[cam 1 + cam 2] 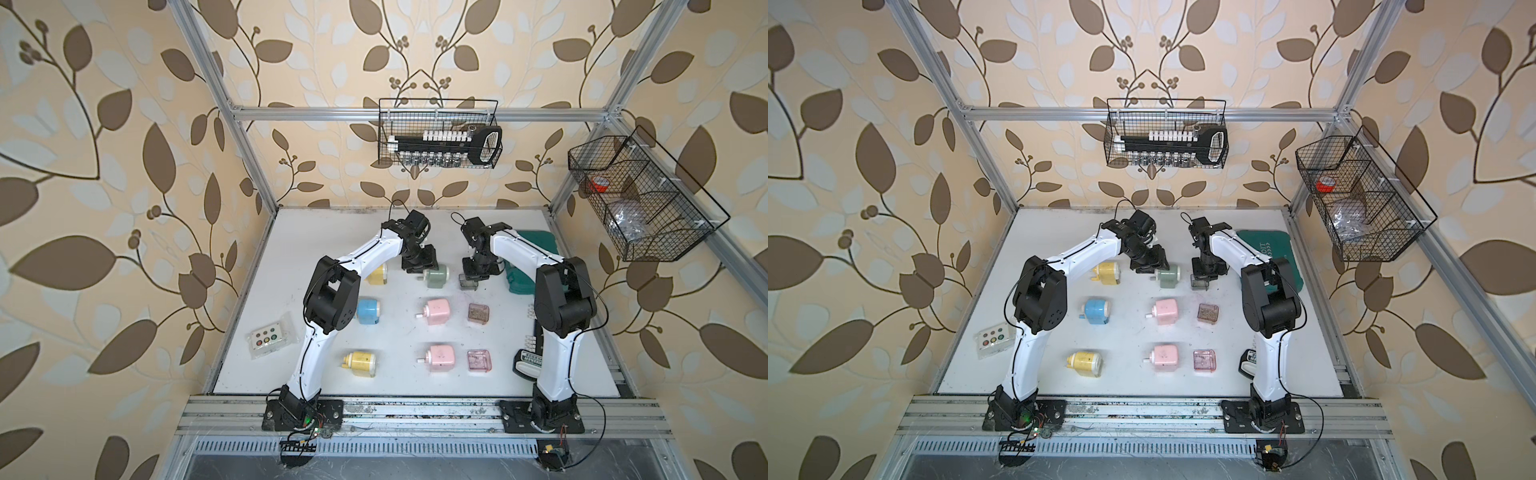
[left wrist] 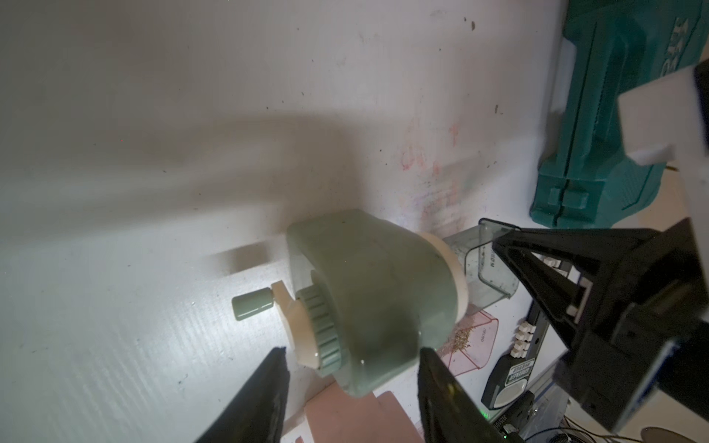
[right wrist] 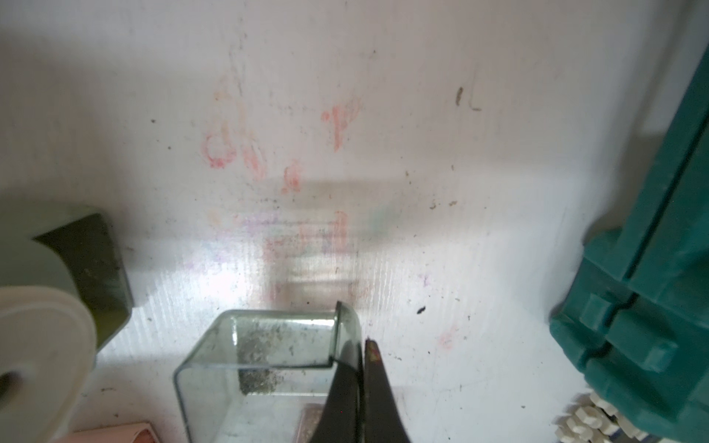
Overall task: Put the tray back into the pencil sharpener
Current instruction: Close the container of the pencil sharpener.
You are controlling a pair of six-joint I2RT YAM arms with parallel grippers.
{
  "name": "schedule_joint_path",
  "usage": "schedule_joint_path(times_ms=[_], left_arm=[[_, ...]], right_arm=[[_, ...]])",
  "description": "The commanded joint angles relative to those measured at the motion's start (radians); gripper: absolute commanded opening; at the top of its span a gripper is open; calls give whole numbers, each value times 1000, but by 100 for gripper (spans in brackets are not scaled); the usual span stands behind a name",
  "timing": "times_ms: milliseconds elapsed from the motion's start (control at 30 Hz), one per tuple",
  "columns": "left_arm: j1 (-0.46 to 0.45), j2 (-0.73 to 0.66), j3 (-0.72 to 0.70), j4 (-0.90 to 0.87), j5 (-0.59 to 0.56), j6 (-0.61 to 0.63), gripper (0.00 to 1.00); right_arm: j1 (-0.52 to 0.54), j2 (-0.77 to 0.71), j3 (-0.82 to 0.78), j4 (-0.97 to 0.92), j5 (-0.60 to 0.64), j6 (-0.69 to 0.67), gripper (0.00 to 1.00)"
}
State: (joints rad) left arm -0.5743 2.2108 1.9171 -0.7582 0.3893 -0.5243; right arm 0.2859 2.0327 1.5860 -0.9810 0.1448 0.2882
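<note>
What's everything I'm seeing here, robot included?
yellow sharpeners: two, yellow, table
pink sharpeners: two, pink, table
blue sharpener: one, blue, table
green sharpener: one, green, far row
clear tray: one, clear, beside green sharpener
brown tray, pink tray: one each, beside pink sharpeners
teal case: one, teal, far right
button box: one, white, left of table
wire baskets: two, black, on frame
socket rails: two, black, back basket and beside right arm
left gripper: black, astride green sharpener
right gripper: black, shut on clear tray

Sage-green pencil sharpener (image 2: 368, 291), smooth semi-gloss plastic; tray (image 3: 268, 341), clear smoky plastic, dusty; tabletop (image 3: 383, 115), glossy, finely ribbed, smudged.
</note>
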Motion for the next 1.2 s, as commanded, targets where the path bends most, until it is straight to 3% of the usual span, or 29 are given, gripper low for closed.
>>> schedule_joint_path(times_ms=[0,500,1167], left_arm=[[10,2,36,-15,23,9,55],[44,-27,-73,15,26,-10,52],[48,-21,-111,29,44,-16,52]], right_arm=[[3,25,34,-13,-14,11,0],[18,67,93,-58,1,23,0],[40,165,218,-150,48,47,0]])
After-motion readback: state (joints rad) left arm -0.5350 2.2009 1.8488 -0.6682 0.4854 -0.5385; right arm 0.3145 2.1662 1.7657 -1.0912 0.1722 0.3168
